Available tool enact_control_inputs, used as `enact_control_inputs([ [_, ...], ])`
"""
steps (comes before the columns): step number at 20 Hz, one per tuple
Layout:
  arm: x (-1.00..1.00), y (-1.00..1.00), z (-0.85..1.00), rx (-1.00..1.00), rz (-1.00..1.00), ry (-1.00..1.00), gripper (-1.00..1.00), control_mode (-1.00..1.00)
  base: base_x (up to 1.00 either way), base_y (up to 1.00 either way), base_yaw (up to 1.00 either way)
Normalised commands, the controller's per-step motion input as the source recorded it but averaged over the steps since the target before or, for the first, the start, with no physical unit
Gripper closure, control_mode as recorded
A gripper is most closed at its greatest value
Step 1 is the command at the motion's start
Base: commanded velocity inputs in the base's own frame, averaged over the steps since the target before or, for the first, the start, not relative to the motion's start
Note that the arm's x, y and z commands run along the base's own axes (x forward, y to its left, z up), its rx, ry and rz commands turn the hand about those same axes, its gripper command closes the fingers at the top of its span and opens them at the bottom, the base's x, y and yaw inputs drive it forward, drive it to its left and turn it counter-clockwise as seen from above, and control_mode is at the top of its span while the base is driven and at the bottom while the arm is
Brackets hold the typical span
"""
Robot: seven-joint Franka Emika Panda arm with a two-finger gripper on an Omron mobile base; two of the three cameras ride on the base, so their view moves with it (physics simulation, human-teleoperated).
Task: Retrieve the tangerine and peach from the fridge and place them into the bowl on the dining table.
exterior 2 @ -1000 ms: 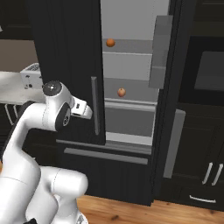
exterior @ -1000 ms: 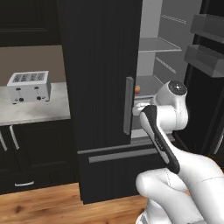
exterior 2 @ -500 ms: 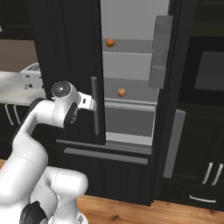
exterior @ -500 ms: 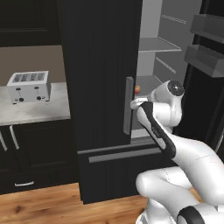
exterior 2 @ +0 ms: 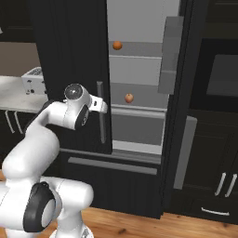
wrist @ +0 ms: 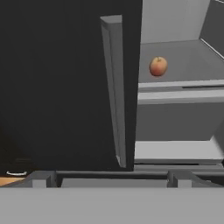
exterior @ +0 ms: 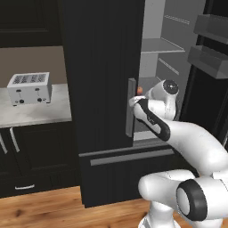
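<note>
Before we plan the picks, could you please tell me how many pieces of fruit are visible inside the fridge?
2: the tangerine on the upper shelf and the peach on the shelf below. The closed left door may hide others.

No readable text – no labels, numbers.

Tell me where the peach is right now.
The peach sits on the fridge's middle shelf, one shelf below the tangerine in the right base view. In the hand view it lies just right of the closed door's grey handle.
</note>
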Motion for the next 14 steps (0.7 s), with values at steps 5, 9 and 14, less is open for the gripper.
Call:
enact_control_inputs([
  [5,0.52,-0.06,0.0,0.0,0.0,0.0,-1.0,-1.0,0.0,0.0,0.0],
  [9,0.55,0.0,-0.14,0.0,0.0,-0.02,-1.0,-1.0,0.0,0.0,0.0],
  [14,0.54,0.0,-0.21,0.0,0.0,-0.04,-1.0,-1.0,0.0,0.0,0.0],
])
